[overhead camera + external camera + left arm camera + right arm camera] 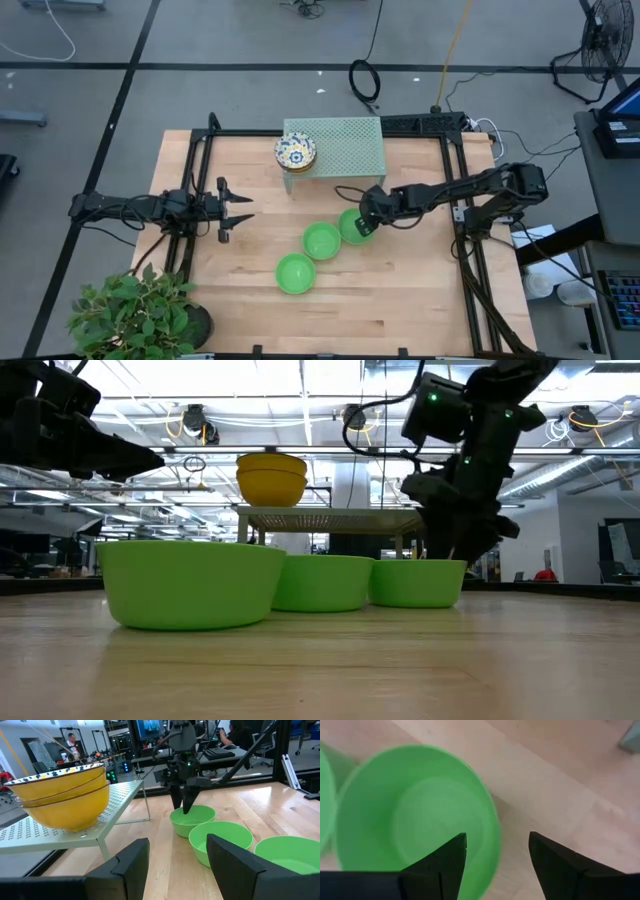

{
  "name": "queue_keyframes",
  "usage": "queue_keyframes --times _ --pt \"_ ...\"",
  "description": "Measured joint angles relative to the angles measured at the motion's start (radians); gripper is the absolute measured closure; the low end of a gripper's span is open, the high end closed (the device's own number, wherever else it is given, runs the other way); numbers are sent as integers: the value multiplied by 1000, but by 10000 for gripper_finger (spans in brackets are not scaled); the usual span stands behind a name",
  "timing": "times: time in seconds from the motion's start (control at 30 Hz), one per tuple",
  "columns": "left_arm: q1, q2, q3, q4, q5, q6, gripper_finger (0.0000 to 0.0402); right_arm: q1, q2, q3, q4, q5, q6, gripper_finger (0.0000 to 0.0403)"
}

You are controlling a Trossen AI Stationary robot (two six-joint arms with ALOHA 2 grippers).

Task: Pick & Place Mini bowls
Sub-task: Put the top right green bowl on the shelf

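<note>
Three plain green mini bowls stand on the table in a slanting row (296,273), (322,241), (350,228). The patterned mini bowls, yellow outside, sit stacked (295,152) (62,795) on the mesh rack's left end. My right gripper (365,224) (497,840) is open, pointing down at the rightmost green bowl (415,820), its fingers on either side of that bowl's right rim. My left gripper (245,210) (177,842) waits open at the table's left, above the wood, facing the bowls. My right gripper comes from above, pointing down, at the rightmost green bowl's right rim (492,845). One finger (445,857) is over the inside and one (550,857) is outside. The bowl stands upright on the table. I cannot tell whether either finger touches it.
The pale green mesh rack (345,145) stands at the table's far middle. A potted plant (140,315) sits at the near left corner. Black frame rails (200,180) run along the table's left, far and right sides. Bare wood (400,300) lies near the right front.
</note>
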Motion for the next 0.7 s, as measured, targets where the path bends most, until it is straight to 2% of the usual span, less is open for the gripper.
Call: queue_keyframes --times 0.7 --pt "0 0 0 0 0 0 199 0 0 -34 3 3 30 200"
